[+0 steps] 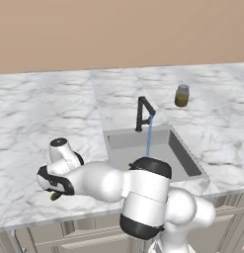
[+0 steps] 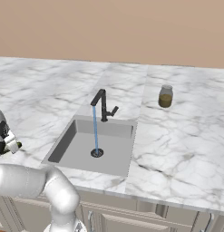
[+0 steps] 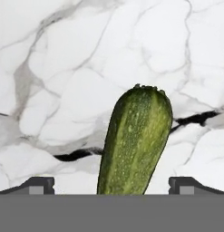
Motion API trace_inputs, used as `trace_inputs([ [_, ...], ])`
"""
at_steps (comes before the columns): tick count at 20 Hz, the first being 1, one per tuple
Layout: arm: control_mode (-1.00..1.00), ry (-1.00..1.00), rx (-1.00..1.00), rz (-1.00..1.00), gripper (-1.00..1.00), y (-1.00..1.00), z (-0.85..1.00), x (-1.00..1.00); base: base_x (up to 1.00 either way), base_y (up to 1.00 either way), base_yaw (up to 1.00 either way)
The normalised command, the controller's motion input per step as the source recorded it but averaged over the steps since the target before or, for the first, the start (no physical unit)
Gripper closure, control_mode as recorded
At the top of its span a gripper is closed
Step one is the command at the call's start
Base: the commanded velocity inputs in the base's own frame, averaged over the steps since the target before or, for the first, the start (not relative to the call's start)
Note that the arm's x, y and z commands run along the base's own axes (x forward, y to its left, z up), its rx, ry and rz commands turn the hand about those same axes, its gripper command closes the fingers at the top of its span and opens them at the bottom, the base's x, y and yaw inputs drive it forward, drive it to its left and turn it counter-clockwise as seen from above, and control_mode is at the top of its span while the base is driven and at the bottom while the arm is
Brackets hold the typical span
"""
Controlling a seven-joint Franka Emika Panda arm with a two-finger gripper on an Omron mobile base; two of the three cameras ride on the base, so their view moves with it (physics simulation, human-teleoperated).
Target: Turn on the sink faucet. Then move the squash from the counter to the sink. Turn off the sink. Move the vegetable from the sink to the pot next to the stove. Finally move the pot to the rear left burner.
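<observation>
Water runs from the faucet into the sink, so that step looks done. The squash lies on the counter left of the sink, between the end effector's wide-open, empty tips. Everything else remains.

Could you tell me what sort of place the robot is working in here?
Most likely a kitchen, a rendered one: a marble counter over panelled cabinets, a sink with a black faucet running water, a jar, and a squash on the counter.
</observation>
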Motion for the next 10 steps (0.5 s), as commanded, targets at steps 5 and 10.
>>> trace_inputs([
  [5,-1.0,0.01,0.0,0.0,1.0,0.13,-0.4,0.06,0.0,0.0,0.0],
  [10,-1.0,0.02,0.0,0.0,1.0,0.1,-0.39,0.0,0.0,0.0,0.0],
])
